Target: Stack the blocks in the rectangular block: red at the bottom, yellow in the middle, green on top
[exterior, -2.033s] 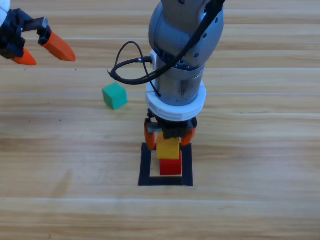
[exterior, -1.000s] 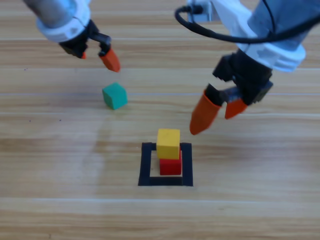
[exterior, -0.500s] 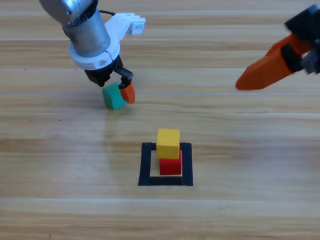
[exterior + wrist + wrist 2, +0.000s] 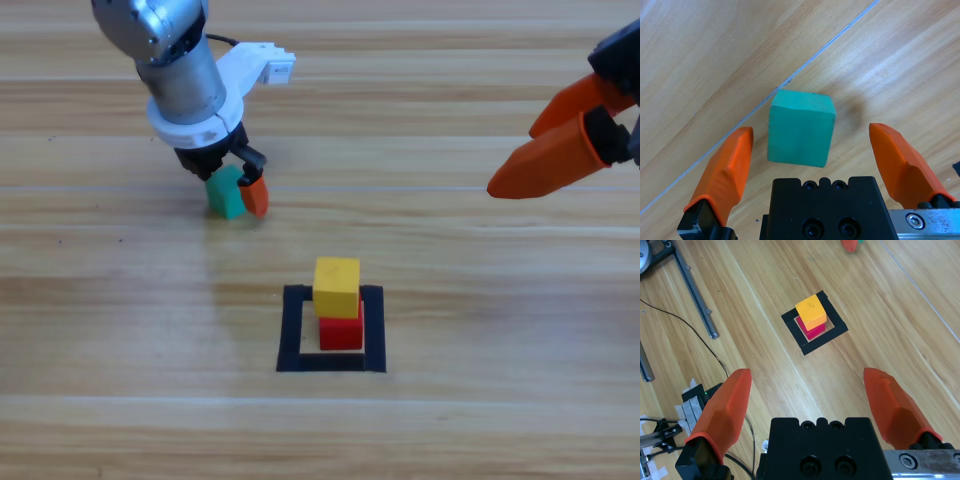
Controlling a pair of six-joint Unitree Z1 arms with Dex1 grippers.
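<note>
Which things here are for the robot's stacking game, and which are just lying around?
For the game: green cube between the open left claw; yellow cube on red cube; black tape square.

Just lying around: metal bars and cables, beside the table.

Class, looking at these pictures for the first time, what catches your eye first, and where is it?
The yellow cube sitting on the red cube inside the black tape outline. Up left, the left gripper straddles the green cube, jaws open. The right gripper hangs open at the right edge.
</note>
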